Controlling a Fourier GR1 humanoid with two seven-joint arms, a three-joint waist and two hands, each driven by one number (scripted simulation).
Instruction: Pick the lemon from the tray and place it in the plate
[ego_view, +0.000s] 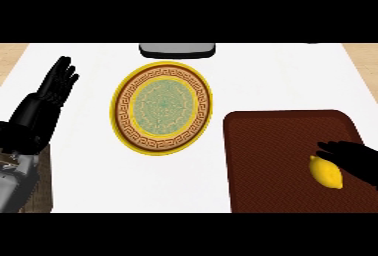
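Observation:
A yellow lemon (325, 172) lies on the dark brown tray (273, 155) near its right side. My right hand (357, 158) comes in from the right edge, its fingers reaching over the tray just above and beside the lemon, touching or nearly touching it; they do not wrap it. A round plate (162, 108) with a yellow rim and a green patterned centre sits left of the tray, with nothing on it. My left hand (53, 86) rests at the far left, open, fingers pointing up.
A grey and black object (177, 49) stands at the counter's back edge, just behind the plate. White counter (280, 75) stretches behind the tray and in front of the plate.

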